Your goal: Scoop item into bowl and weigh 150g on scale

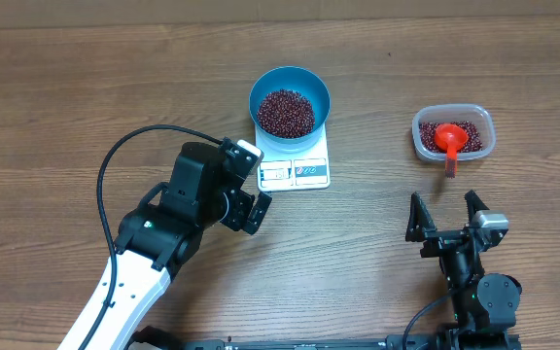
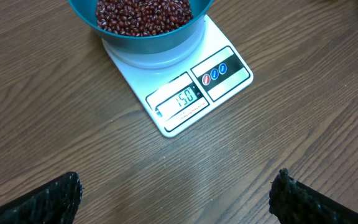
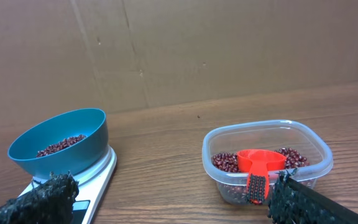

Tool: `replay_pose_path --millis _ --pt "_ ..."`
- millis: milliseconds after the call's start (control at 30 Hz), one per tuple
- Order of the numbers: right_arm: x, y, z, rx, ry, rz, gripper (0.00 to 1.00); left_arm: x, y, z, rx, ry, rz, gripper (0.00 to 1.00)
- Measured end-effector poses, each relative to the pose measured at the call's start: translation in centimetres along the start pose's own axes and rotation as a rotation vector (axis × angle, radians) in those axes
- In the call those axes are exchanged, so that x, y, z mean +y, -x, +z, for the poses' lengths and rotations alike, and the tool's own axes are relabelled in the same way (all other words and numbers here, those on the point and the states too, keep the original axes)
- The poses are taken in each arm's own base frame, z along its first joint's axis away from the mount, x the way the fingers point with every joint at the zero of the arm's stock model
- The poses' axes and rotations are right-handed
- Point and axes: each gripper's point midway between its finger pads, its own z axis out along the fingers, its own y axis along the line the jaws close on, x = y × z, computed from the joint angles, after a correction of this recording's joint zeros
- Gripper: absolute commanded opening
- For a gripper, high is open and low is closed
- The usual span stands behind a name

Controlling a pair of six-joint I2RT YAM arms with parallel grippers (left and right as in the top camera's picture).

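Both pincers are empty, jaws wide apart: the right gripper (image 1: 445, 209) nearest, the left gripper (image 1: 258, 183) just beside the scale (image 1: 299, 173), whose display (image 2: 185, 98) reads 150. On the scale sits the bowl (image 1: 256, 102) holding the beans (image 1: 285, 112). Off to the right, a clear tub (image 1: 487, 131) holds more beans and a red scoop (image 1: 450, 139).

We read "150" on the display panel of the scale (image 2: 185, 93), seen from the left wrist. Beside it we find three small round symbols, too small to make out; nothing else is legible.
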Motion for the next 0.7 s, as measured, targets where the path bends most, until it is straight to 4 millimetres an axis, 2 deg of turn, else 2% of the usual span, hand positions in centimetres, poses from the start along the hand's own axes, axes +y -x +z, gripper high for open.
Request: replay_pose_path --millis 133,267,533,700 --pt "0.0 0.0 0.0 0.001 0.0 0.0 1.0 0.0 0.3 -0.5 -0.019 0.002 0.002 1.0" --pt "0.0 0.0 0.0 0.0 0.0 0.0 1.0 0.7 0.9 -2.1 -0.069 0.024 -0.012 1.0" --pt "0.0 0.0 0.0 0.0 0.0 0.0 1.0 5.4 3.1 -8.0 -0.31 0.173 -0.096 0.99" --pt "0.0 0.0 0.0 0.0 0.0 0.0 1.0 7.2 3.4 -11.0 -0.534 0.255 -0.098 0.99"
